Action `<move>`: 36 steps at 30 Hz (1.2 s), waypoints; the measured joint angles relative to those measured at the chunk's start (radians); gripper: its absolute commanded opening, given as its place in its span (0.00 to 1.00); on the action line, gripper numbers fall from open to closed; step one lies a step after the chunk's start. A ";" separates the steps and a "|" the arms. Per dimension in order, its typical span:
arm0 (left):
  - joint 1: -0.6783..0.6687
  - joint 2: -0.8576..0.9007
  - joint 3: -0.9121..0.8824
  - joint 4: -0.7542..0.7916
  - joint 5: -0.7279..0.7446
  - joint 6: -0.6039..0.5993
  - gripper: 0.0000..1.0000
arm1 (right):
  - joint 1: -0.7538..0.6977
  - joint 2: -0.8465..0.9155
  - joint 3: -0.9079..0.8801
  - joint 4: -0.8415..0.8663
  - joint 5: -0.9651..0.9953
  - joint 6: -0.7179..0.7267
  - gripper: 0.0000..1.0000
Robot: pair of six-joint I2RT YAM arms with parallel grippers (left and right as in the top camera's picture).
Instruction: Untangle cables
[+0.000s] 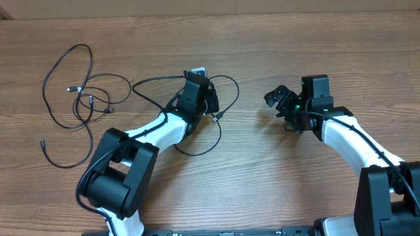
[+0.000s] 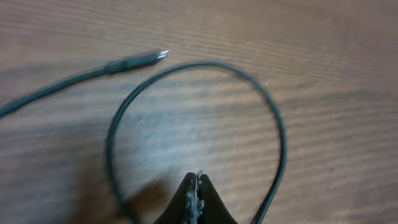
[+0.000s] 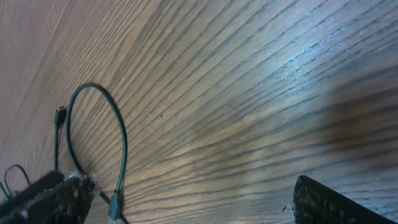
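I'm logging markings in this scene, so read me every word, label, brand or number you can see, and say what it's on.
None. No readable text shows on the cables, the table, the left arm or the right arm in any view.

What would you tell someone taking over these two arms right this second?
Left claw: shut, low over the table; no cable visibly pinched.
Right claw: open, empty, off to the right.
Cables: one looped cable curls in front of the left claw; a tangled bunch lies at the table's far left.
Done: the looped cable lies mostly apart from the bunch; whether they touch is unclear.
Left: separate the bunch's crossing cords.
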 measured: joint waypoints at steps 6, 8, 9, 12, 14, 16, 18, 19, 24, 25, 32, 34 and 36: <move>-0.006 0.088 0.001 0.036 0.000 -0.002 0.04 | 0.000 0.000 0.000 0.000 0.001 0.000 1.00; -0.006 0.095 0.008 0.022 0.003 -0.002 0.04 | 0.000 0.000 0.000 0.000 0.000 0.000 1.00; -0.006 0.095 0.012 0.010 0.004 -0.002 0.04 | 0.000 0.000 0.000 0.000 0.000 0.000 1.00; -0.006 0.094 0.038 -0.055 0.003 0.005 0.04 | 0.000 0.000 0.000 0.000 0.000 0.000 1.00; -0.005 0.093 0.066 -0.123 0.003 0.010 0.04 | 0.000 0.000 0.000 0.001 0.000 0.000 1.00; -0.003 0.091 0.098 -0.209 0.000 0.019 0.04 | 0.000 0.000 0.000 0.001 0.000 0.000 1.00; 0.006 0.087 0.151 -0.352 -0.020 0.028 0.04 | 0.000 0.000 0.000 0.000 0.000 0.000 1.00; 0.010 0.087 0.168 -0.403 -0.033 0.029 0.04 | 0.000 0.000 0.000 0.000 0.000 0.000 1.00; 0.029 0.084 0.227 -0.625 -0.150 0.061 0.07 | 0.000 0.000 0.000 0.001 0.000 0.000 1.00; 0.031 0.082 0.229 -0.651 -0.174 0.066 0.08 | 0.000 0.000 0.000 0.000 0.000 0.000 1.00; 0.060 0.075 0.234 -0.781 -0.269 0.082 0.11 | 0.000 0.000 0.000 0.000 0.000 0.000 1.00; 0.071 0.073 0.237 -0.809 -0.257 0.085 0.12 | 0.000 0.000 0.000 0.000 0.000 0.000 1.00; 0.076 0.071 0.239 -0.838 -0.242 0.085 0.12 | 0.000 0.000 0.000 0.000 0.000 0.000 1.00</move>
